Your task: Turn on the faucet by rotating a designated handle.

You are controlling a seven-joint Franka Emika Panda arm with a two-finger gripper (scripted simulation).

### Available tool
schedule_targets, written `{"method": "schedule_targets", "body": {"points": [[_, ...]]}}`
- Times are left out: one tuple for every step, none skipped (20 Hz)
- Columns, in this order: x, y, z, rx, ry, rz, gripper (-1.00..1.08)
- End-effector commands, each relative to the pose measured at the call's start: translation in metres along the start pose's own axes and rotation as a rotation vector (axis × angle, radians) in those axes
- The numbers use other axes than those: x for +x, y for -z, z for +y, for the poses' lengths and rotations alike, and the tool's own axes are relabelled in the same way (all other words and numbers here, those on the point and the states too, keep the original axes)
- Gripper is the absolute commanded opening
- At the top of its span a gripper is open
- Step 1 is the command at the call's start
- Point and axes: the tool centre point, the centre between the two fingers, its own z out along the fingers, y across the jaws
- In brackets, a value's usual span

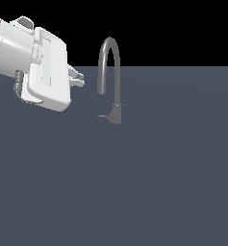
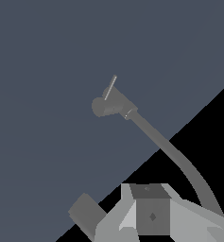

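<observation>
While my end effector (image 1: pixel 78 78) hovers at the exterior view's left, its fingers closed together and holding nothing, the faucet (image 1: pixel 110 79) stands upright on the dark surface (image 1: pixel 134 192) just beyond them, its thin handle (image 1: pixel 102 116) jutting sideways from the base, untouched.

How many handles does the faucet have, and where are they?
1. The handle is a thin lever sticking out from the faucet's base toward the exterior view's left, below the arched spout. Another behind the base could be hidden, but neither view shows one.
</observation>
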Motion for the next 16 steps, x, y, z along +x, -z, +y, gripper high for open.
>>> {"method": "schedule_targets", "body": {"points": [[0.008,-0.006,-0.002,-0.04,0.04,-0.005,-1.0],[0.012,-0.008,-0.003,-0.055,0.055,-0.007,-1.0],[0.015,-0.011,-0.004,-0.07,0.071,-0.009,-1.0],[0.018,-0.013,-0.005,-0.085,0.087,-0.012,-1.0],[0.021,-0.016,-0.006,-0.101,0.102,-0.014,-1.0],[0.024,-0.018,-0.007,-0.116,0.118,-0.016,-1.0],[0.027,-0.021,-0.008,-0.132,0.134,-0.019,-1.0],[0.03,-0.023,-0.009,-0.147,0.15,-0.021,-1.0],[0.033,-0.026,-0.01,-0.162,0.166,-0.024,-1.0],[0.036,-0.029,-0.011,-0.178,0.181,-0.026,-1.0],[0.039,-0.031,-0.012,-0.193,0.197,-0.029,-1.0],[0.042,-0.034,-0.013,-0.209,0.213,-0.031,-1.0],[0.045,-0.037,-0.014,-0.225,0.229,-0.034,-1.0],[0.048,-0.04,-0.015,-0.24,0.245,-0.036,-1.0],[0.051,-0.042,-0.016,-0.256,0.262,-0.039,-1.0],[0.054,-0.045,-0.017,-0.271,0.278,-0.041,-1.0]]}}
